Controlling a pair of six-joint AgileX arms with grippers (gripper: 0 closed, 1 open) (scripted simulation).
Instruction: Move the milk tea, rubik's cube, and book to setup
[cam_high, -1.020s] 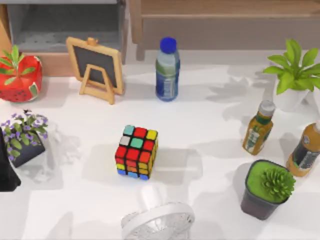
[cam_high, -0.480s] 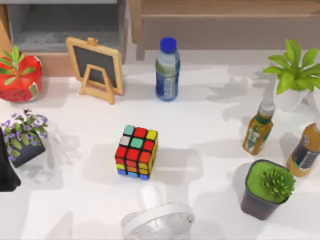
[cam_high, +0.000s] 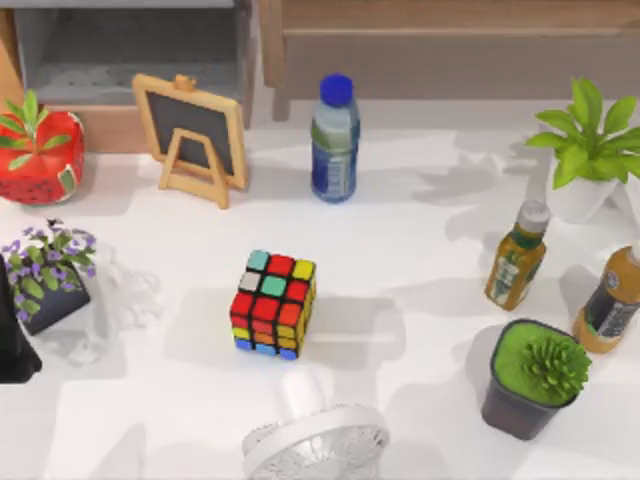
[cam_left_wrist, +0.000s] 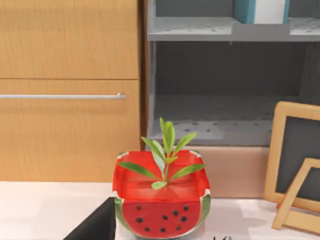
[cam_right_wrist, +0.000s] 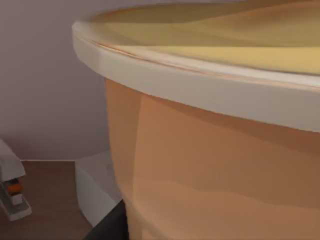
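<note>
The rubik's cube (cam_high: 272, 303) sits upright in the middle of the white table, with no gripper near it. My left arm (cam_high: 10, 345) is a dark shape at the table's left edge, beside the purple flower pot (cam_high: 45, 275). In the right wrist view the milk tea (cam_right_wrist: 215, 165), an orange cup with a white lid, is very close. My right gripper is shut on it, and one dark finger (cam_right_wrist: 107, 227) lies against its wall. A teal and white book (cam_left_wrist: 261, 10) stands on the upper shelf in the left wrist view.
A watermelon planter (cam_high: 38, 158), a small chalkboard easel (cam_high: 192, 135) and a water bottle (cam_high: 334, 140) stand along the back. Two drink bottles (cam_high: 515, 255), a leafy plant (cam_high: 590, 150) and a succulent pot (cam_high: 530, 378) crowd the right. A white fan (cam_high: 315, 440) is at the front.
The dark shape of my left arm has not visibly moved. The cube and the other objects have not moved.
</note>
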